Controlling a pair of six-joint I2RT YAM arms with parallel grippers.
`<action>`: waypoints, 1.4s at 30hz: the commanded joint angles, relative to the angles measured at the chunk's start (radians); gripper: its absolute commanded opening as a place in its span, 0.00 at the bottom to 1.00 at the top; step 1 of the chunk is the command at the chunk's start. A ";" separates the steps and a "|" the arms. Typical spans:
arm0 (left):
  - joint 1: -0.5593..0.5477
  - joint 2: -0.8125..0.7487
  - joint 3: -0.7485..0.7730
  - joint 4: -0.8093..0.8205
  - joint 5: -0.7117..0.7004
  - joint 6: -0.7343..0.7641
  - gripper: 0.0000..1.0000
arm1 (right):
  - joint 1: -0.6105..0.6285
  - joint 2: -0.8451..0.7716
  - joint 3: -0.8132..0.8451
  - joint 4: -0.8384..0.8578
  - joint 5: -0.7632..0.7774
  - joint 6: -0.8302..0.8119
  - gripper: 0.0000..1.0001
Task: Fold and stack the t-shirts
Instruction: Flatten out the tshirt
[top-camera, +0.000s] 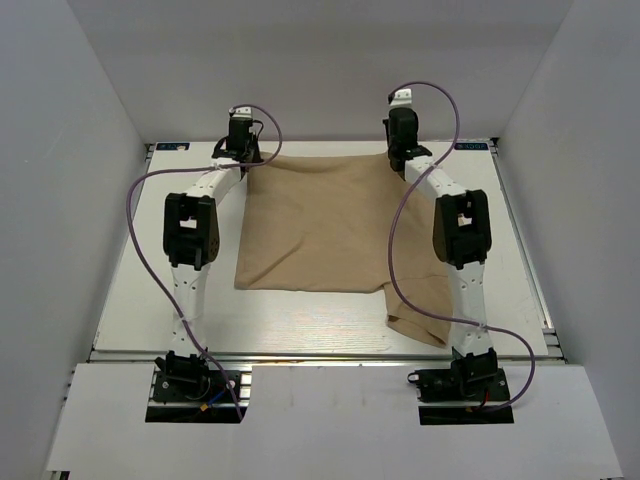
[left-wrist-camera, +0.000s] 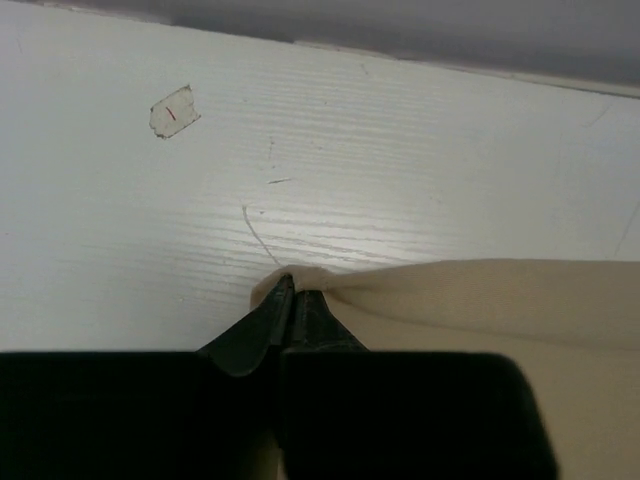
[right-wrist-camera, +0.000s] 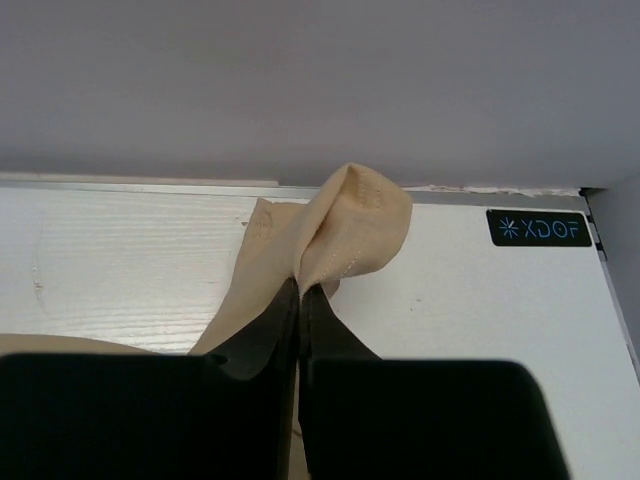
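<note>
- T-shirt (top-camera: 320, 225): one, plain tan, thin soft fabric. It lies spread mostly flat in the centre of the top view, on the table, and reaches from the upper middle down to just below mid-frame. Its upper edge runs between the two grippers. A rumpled lobe of the cloth trails toward the lower right, beside the right arm's lower link.
- Left gripper (left-wrist-camera: 290, 285): at the shirt's upper left corner. The fingers are pressed together with a small bunched tip of the tan cloth pinched between them. That corner sits low, a little above the tabletop. From there the fabric stretches off to the right edge of the left wrist view.
- Right gripper (right-wrist-camera: 300, 290): at the shirt's upper right corner. The fingers are pressed together on the cloth. A stitched hem fold puffs up in a loop above the fingertips, in the centre of the right wrist view.
- Table (top-camera: 150, 290): white, with a faint wood grain, and bare around the shirt.
- Tape scrap (left-wrist-camera: 175, 110): small and pale with a red mark, stuck to the table in the upper left of the left wrist view, well apart from the cloth.
- Label (right-wrist-camera: 538, 228): black, reading "XDOF", on the table at the right of the right wrist view.
- Cables (top-camera: 135, 200): purple, looping along both arms.
</note>
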 joint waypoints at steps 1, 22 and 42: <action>0.002 -0.002 0.068 0.036 0.019 -0.001 0.16 | -0.011 0.047 0.067 0.081 -0.029 -0.020 0.03; -0.033 -0.540 -0.448 -0.103 0.348 -0.074 1.00 | -0.011 -0.697 -0.646 -0.464 -0.095 0.507 0.90; -0.119 -0.308 -0.521 -0.165 0.402 -0.116 1.00 | -0.043 -0.469 -0.763 -0.502 -0.205 0.534 0.90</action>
